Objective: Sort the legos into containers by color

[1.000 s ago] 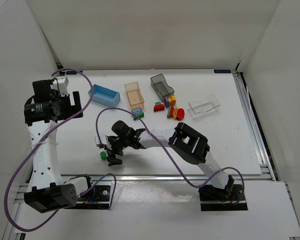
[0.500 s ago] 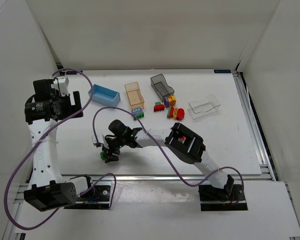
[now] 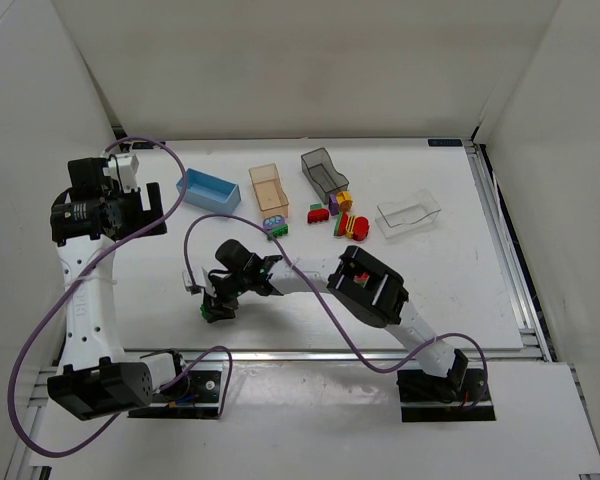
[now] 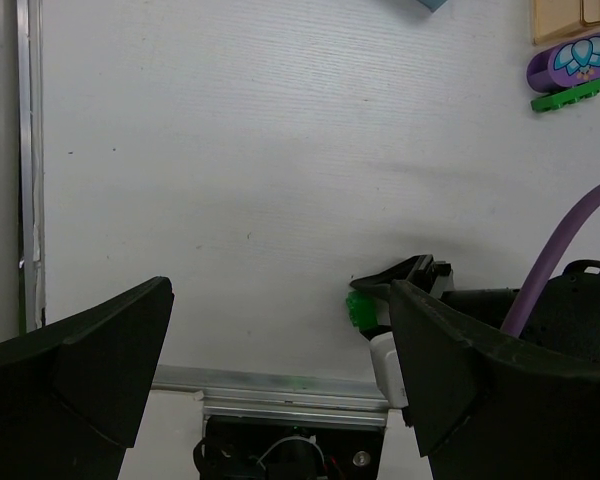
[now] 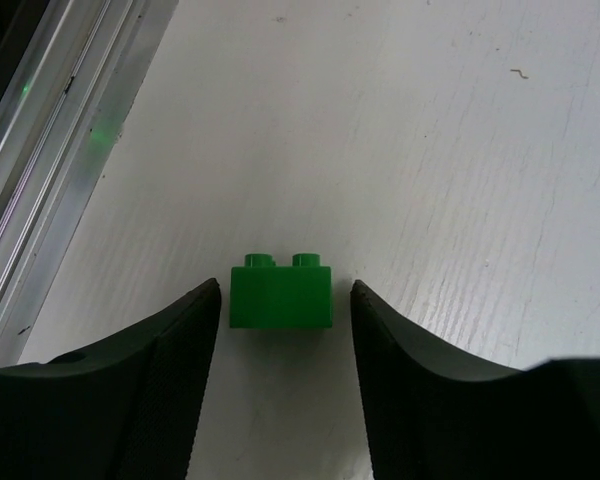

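A small green lego (image 5: 280,295) lies on the white table near the front rail, also seen in the top view (image 3: 212,312) and the left wrist view (image 4: 360,305). My right gripper (image 5: 285,300) is lowered over it, one finger on each side, with thin gaps still showing on both sides. My left gripper (image 3: 148,207) hangs high at the left, wide open and holding nothing. More legos lie near the containers: a purple-and-green clump (image 3: 276,227), a red one (image 3: 318,213) and a red-yellow-green clump (image 3: 354,227). The containers are light blue (image 3: 207,190), tan-orange (image 3: 268,189), dark grey (image 3: 324,170) and clear (image 3: 408,214).
The aluminium front rail (image 5: 50,150) runs just in front of the green brick. A purple cable (image 3: 195,240) loops over the table beside the right arm. A yellow-and-purple brick (image 3: 340,200) sits at the mouth of the dark grey bin.
The right gripper has reached left and come down over the green brick, and its jaws have narrowed from wide open to just around it. The left arm has stayed put.
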Motion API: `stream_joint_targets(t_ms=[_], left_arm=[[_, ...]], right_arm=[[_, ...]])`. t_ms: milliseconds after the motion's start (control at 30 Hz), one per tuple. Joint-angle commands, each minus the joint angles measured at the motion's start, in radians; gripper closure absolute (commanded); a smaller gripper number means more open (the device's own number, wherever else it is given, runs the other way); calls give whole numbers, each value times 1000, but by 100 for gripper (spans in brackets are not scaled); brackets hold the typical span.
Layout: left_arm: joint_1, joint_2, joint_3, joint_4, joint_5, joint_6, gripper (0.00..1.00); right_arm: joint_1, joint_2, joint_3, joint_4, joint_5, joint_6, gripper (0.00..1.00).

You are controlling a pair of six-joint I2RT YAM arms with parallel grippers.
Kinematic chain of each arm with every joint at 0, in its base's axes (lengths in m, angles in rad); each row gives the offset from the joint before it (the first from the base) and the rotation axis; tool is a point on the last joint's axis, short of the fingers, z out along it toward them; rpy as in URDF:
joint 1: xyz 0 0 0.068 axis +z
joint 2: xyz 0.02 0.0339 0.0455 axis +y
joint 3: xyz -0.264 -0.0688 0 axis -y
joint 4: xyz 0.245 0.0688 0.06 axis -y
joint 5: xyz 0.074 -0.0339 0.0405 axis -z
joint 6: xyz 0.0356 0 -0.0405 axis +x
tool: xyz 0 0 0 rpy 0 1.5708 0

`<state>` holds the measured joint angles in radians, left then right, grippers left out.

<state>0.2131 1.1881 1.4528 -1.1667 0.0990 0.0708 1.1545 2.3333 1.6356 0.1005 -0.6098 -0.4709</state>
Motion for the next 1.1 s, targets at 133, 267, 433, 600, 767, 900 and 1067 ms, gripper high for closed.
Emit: stream_joint_targets(t_ms=[133, 267, 433, 600, 767, 900, 1067], left_arm=[[2, -12, -5, 2, -2, 7, 1], [3, -13, -12, 2, 4, 14, 1], [3, -7, -14, 6, 22, 3, 0], [2, -10, -45, 45, 45, -11, 0], [3, -2, -65, 111, 82, -60, 1], [3, 38, -62, 165, 126, -66, 1], [0, 128, -17, 205, 149, -101, 0]], right_arm=[[10, 21, 50, 31, -15, 28, 46], [10, 18, 50, 33, -5, 29, 57], [-2, -12, 35, 16, 11, 52, 77], [-55, -129, -38, -15, 44, 83, 82], [-202, -277, -121, -79, 74, 132, 86], [-323, -348, -76, -139, 100, 195, 87], [-444, -289, 146, -183, 114, 294, 89]])
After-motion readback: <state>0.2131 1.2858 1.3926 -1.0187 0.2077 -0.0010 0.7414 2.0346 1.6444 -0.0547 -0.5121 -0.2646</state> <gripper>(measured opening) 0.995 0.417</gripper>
